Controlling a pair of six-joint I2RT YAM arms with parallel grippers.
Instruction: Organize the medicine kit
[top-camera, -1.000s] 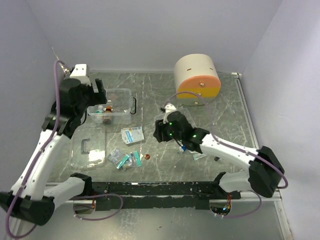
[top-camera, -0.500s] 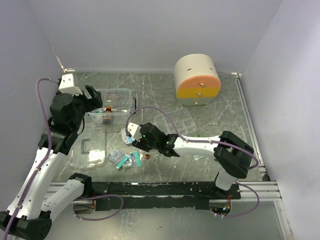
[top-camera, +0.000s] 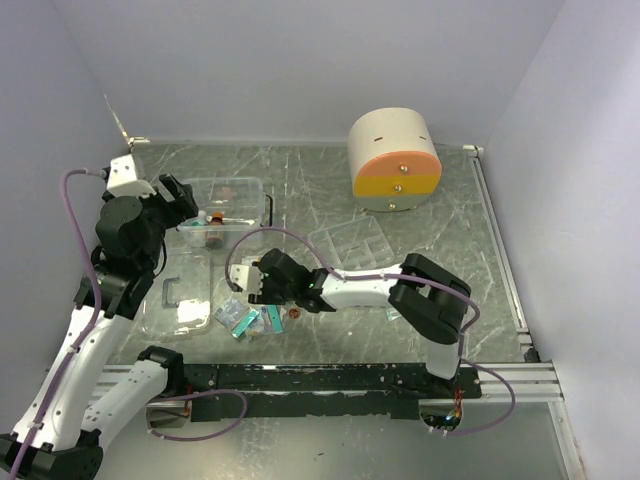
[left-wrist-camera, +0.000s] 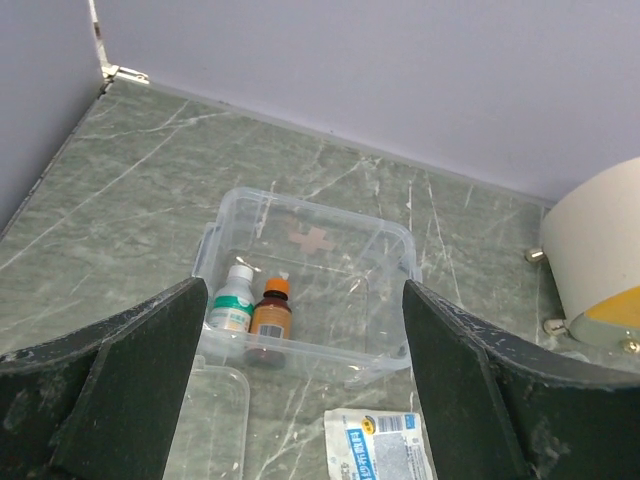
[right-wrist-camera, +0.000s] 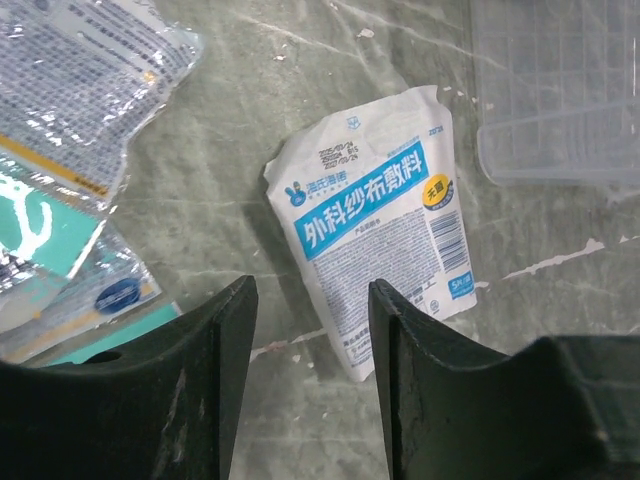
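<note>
The medicine kit's clear box (top-camera: 232, 205) (left-wrist-camera: 330, 262) stands at the back left, holding a white bottle (left-wrist-camera: 233, 300) and a brown orange-capped bottle (left-wrist-camera: 270, 312). Its lid with the black handle (top-camera: 180, 297) lies in front of it. The divided tray (top-camera: 351, 243) (right-wrist-camera: 560, 90) lies apart, to the right. My left gripper (top-camera: 176, 198) (left-wrist-camera: 305, 300) hovers open, above and to the left of the box. My right gripper (top-camera: 245, 283) (right-wrist-camera: 312, 295) is open low over a white-and-blue sachet (right-wrist-camera: 385, 215) (left-wrist-camera: 385, 447), which lies flat on the table.
Several more sachets (top-camera: 250, 318) (right-wrist-camera: 70, 110) lie by the lid's right edge. A small copper-coloured piece (top-camera: 294, 313) sits beside them. A beige cabinet with an orange and yellow front (top-camera: 394, 160) stands at the back right. Walls close in on the left, back and right.
My right arm has swung left from the table's middle to the sachets by the lid. The left gripper has shifted only slightly leftward.
</note>
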